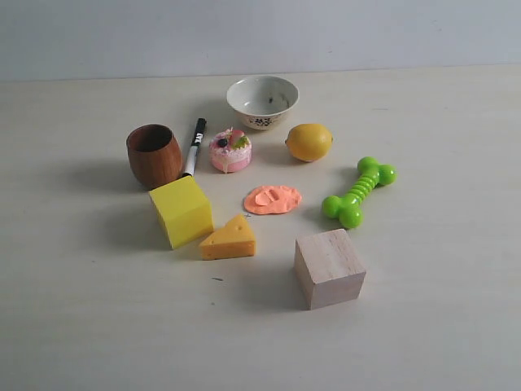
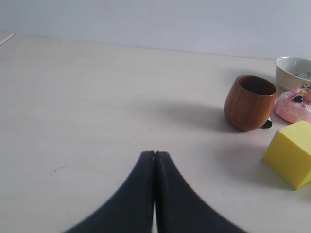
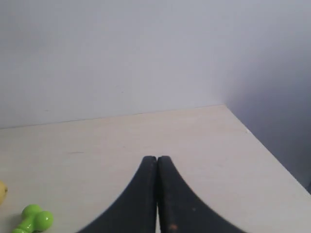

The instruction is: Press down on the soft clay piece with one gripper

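Note:
The soft clay piece (image 1: 273,199) lies flat on the table in the exterior view, a salmon-orange lumpy oval among the other objects. Neither arm shows in that view. In the left wrist view my left gripper (image 2: 154,154) is shut with nothing in it, over bare table well short of the wooden cup. My right gripper (image 3: 157,158) is shut and empty too, above bare table well short of the far corner. The clay shows in neither wrist view.
Around the clay stand a pink toy cake (image 1: 230,151), lemon (image 1: 308,142), green toy bone (image 1: 358,191), cheese wedge (image 1: 229,239), yellow cube (image 1: 181,211), wooden cube (image 1: 329,268), wooden cup (image 1: 153,155), marker (image 1: 195,146) and bowl (image 1: 262,101).

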`<action>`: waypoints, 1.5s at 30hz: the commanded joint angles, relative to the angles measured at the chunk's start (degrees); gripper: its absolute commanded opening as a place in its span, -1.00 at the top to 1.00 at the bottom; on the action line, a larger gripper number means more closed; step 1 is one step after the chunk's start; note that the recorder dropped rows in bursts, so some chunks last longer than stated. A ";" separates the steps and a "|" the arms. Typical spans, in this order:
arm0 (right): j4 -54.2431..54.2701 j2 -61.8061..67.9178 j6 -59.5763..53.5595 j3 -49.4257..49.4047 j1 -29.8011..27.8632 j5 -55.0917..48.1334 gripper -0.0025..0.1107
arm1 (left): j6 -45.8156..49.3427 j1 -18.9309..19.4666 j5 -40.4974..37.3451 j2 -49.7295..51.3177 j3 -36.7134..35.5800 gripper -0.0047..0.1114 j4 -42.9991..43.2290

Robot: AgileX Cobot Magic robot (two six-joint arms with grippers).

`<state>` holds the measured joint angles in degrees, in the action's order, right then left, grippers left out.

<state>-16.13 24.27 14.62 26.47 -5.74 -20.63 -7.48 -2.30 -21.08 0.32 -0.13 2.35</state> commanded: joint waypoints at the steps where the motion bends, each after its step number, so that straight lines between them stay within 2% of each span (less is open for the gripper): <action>1: -0.50 -4.79 0.61 -5.74 -0.42 3.71 0.96 | -0.12 -0.43 0.43 -0.32 0.13 0.92 -0.21; 14: 1.65 -9.32 2.50 -19.47 -0.30 14.52 0.96 | -0.12 -0.43 0.43 -0.32 0.13 0.92 -0.21; 16: 3.78 -11.39 1.58 -21.52 -0.30 14.68 0.96 | -0.12 -0.43 0.43 -0.32 0.13 0.92 -0.21; 20: 14.98 -15.94 -8.31 -25.97 -0.30 14.80 0.96 | -0.12 -0.43 0.43 -0.32 0.13 0.92 -0.21; 23: 19.08 -17.99 -12.06 -26.47 -0.30 14.80 0.96 | -0.12 -0.43 0.43 -0.32 0.13 0.92 -0.21; 29: 18.06 -19.72 -12.06 -26.47 -0.30 12.63 0.96 | -0.12 -0.43 0.43 -0.32 0.13 0.92 -0.21; 34: 17.48 -21.64 -12.06 -26.47 -0.30 4.91 0.96 | -0.12 -0.43 0.43 -0.32 0.13 0.92 -0.21; 45: 17.19 -24.27 -13.34 -26.47 -0.30 1.26 0.96 | -0.12 -0.43 0.43 -0.32 0.13 0.92 -0.21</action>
<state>1.67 0.41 2.12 0.23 -5.76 -18.12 -7.48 -2.30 -21.08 0.32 -0.13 2.35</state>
